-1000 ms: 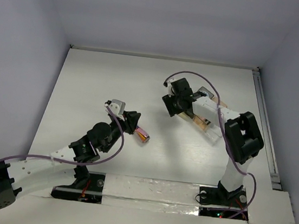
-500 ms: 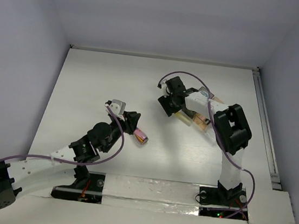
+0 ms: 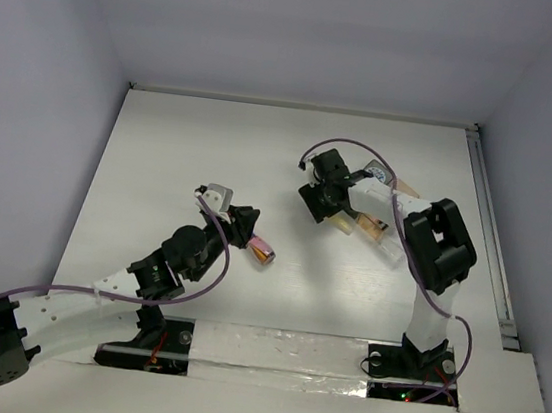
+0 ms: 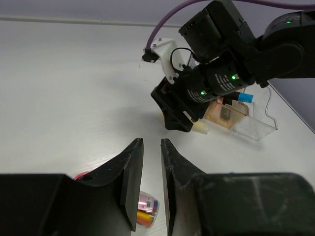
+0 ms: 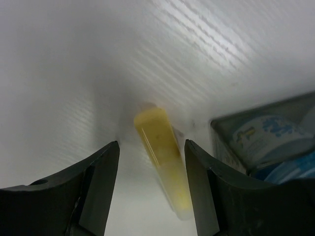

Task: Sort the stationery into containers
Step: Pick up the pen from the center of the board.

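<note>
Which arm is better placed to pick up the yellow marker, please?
The right: its open gripper straddles the yellow marker beside the trays, while the left gripper hovers over the pink-capped tube.

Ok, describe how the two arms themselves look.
The left arm and right arm have white links between black joint housings, each trailing a purple cable. The left tool and right tool have two black wedge-shaped fingers. Green lights dot the right arm.

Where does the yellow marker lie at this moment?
In the right wrist view the yellow marker lies on the table between the open fingers of the right gripper, beside the dark grey tray.
</note>
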Robot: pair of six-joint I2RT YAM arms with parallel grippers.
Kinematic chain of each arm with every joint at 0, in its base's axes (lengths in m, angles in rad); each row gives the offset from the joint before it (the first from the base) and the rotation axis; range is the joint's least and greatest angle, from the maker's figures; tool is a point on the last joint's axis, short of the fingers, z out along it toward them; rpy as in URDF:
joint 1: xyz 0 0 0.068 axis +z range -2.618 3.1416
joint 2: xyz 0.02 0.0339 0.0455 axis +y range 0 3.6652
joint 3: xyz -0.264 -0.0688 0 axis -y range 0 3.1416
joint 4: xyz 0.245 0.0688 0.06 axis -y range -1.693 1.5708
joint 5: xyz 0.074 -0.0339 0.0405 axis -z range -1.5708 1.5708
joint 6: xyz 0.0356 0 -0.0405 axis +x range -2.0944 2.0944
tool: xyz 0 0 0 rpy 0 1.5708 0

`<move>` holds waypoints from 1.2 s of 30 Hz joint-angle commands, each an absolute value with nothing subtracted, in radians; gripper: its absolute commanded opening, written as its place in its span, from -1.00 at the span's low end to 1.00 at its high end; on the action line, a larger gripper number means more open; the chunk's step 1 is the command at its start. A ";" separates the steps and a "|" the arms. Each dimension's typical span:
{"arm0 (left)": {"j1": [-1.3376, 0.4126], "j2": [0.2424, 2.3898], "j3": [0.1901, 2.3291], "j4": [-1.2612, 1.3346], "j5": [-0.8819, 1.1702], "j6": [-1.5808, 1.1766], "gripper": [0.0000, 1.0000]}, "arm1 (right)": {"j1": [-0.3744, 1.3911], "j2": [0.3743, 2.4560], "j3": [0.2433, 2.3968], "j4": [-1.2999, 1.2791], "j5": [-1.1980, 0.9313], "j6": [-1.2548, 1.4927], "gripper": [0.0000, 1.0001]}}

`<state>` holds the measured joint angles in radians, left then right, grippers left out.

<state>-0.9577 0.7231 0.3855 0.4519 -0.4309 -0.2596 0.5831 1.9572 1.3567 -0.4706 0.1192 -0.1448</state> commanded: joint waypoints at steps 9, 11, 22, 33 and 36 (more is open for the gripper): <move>-0.953 0.696 0.393 0.504 -0.417 -0.261 -0.65 | 0.575 1.858 1.256 -0.433 0.098 -0.089 0.11; -0.953 0.698 0.388 0.502 -0.423 -0.258 -0.64 | 0.566 1.862 1.250 -0.428 0.091 -0.080 0.07; -0.953 0.704 0.397 0.500 -0.411 -0.262 -0.66 | 0.557 1.861 1.232 -0.408 0.087 -0.060 0.03; -0.953 0.716 0.403 0.491 -0.411 -0.262 -0.66 | 0.557 1.703 1.170 -0.306 0.047 0.061 -0.83; -0.953 0.716 0.393 0.509 -0.408 -0.259 -0.66 | 0.557 1.570 1.125 -0.220 0.155 0.127 -0.87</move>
